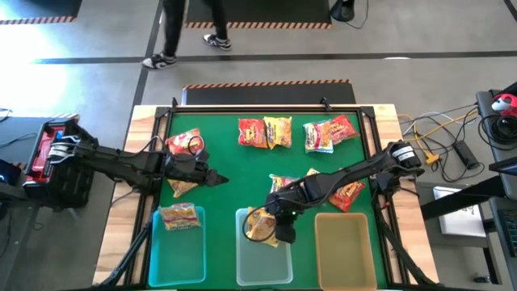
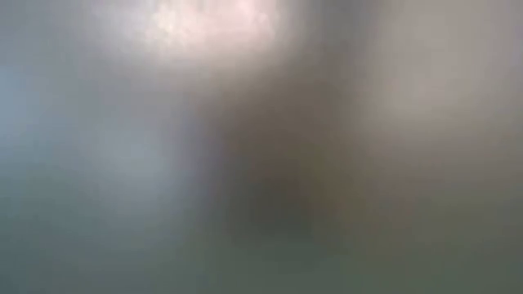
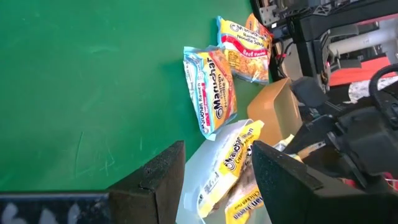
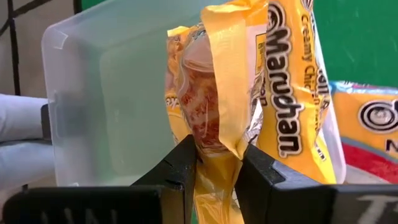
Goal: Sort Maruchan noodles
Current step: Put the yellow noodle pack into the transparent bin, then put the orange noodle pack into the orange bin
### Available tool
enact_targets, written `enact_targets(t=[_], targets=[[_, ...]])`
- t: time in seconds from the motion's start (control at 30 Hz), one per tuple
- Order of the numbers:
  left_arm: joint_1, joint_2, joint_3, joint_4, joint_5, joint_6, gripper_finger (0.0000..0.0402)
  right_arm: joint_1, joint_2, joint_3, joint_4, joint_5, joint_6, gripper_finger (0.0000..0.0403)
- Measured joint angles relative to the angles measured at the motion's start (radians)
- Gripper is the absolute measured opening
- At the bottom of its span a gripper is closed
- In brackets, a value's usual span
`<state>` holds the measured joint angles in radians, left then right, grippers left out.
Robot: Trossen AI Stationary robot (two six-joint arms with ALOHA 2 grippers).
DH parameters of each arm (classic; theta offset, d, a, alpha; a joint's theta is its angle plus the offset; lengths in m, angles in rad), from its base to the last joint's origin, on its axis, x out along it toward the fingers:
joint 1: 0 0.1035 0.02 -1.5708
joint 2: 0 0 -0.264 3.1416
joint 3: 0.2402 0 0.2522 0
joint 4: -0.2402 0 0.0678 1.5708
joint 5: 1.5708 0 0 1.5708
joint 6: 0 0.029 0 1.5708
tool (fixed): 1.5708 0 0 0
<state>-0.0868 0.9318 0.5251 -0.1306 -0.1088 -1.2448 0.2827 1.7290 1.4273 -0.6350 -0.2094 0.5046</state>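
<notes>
We are in a robotics lab or test workspace: around the wooden table (image 1: 145, 162) with its green mat (image 1: 234, 166) lies grey concrete floor (image 1: 97, 32), hazard-striped tape (image 1: 266, 82) just behind it, loose cables (image 1: 436, 133) beside it, a person's legs (image 1: 182, 32) beyond.

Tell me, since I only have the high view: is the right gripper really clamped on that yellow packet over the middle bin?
Observer: Yes. The right wrist view shows the right gripper pinching the yellow packet by its crimped edge, in front of the middle bin.
Operator: Any flavour legible?
Observer: The yellow wrapper right beside it reads Maruchan Creamy Chicken. I cannot tell whether it is the same packet.
Operator: And the left gripper?
Observer: The left wrist view shows the left gripper open, with nothing held between its fingers.
</notes>
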Motion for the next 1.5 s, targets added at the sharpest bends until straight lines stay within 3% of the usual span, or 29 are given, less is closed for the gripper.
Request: enact_targets(t=[0.23, 0.47, 0.63, 0.9, 1.07, 1.17, 1.33, 1.5], targets=[[0.0, 0.0, 0.0, 0.005, -0.016, 0.003, 0.0168, -0.007, 0.0, 0.019, -0.005, -0.004, -0.034, 0.0094], [-0.001, 0.0, 0.0, 0.005, -0.032, 0.003, 0.0168, -0.011, -0.001, 0.019, -0.004, 0.002, -0.045, 0.0078], [-0.002, 0.011, 0.0, 0.011, -0.075, -0.016, 0.0168, -0.043, -0.017, 0.044, -0.021, 0.018, -0.06, 0.0099], [0.029, 0.149, 0.0, 0.17, -0.152, -0.001, 0.0168, -0.198, -0.025, 0.07, -0.049, 0.116, -0.161, 0.0121], [0.153, 0.228, 0.0, 0.201, -0.21, 0.042, 0.0168, -0.348, -0.021, 0.07, -0.071, 0.142, -0.216, 0.0121], [0.28, 0.265, 0.0, 0.247, -0.138, 0.108, 0.0168, -0.445, -0.02, 0.069, -0.06, 0.143, -0.221, 0.0121], [0.493, 0.372, 0.001, 0.403, 0.098, 0.204, 0.0168, -0.585, -0.011, 0.063, -0.005, 0.168, -0.223, 0.0116], [0.591, 0.49, 0.001, 0.502, 0.221, 0.208, 0.0168, -0.664, 0.018, 0.058, 0.07, 0.16, -0.198, 0.0116]])
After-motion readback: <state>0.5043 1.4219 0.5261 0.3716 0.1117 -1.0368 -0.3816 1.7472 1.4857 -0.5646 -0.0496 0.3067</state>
